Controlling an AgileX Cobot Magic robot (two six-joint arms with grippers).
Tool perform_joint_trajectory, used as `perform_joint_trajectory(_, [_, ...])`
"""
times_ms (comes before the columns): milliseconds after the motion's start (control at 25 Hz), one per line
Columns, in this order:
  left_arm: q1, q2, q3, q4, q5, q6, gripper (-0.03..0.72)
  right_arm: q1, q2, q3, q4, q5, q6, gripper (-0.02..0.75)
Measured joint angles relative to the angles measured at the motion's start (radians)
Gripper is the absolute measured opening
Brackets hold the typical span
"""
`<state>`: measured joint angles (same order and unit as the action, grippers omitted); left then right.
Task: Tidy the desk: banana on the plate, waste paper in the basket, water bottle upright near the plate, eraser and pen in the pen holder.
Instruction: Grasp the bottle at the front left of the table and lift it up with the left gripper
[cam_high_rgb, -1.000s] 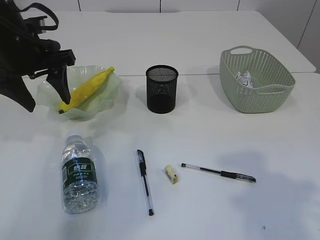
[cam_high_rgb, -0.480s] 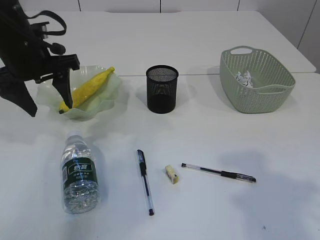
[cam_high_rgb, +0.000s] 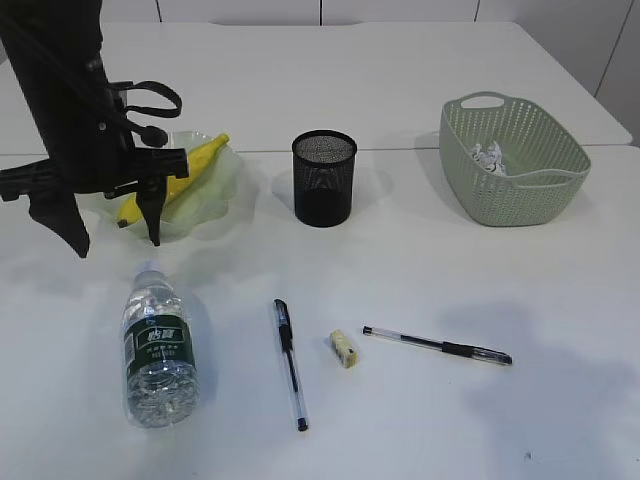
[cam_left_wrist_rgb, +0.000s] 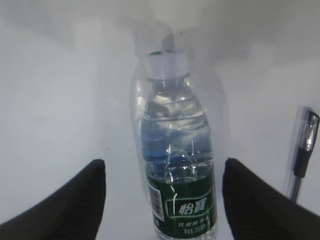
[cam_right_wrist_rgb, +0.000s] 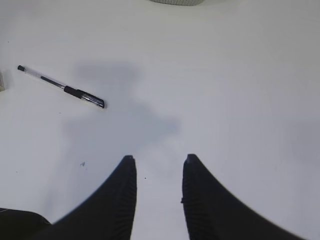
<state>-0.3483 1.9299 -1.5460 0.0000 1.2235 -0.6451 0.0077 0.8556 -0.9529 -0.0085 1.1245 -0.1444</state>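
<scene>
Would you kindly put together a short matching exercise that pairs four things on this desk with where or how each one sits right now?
Things:
1. banana
2. water bottle
3. waste paper
4. eraser

Places or states:
A. lying on its side on the bare desk
B. inside the basket
C. on the plate
D. between the two pens

Pairs: 1-C, 2-A, 3-B, 4-D
</scene>
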Motion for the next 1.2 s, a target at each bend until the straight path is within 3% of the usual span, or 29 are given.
perform_joint_trajectory(1200, [-0.033,0.13,0.0,-0.024,-0.008,-0.049,0.518,0.0,0.0,0.0,-0.005,0.0,0.002,0.239])
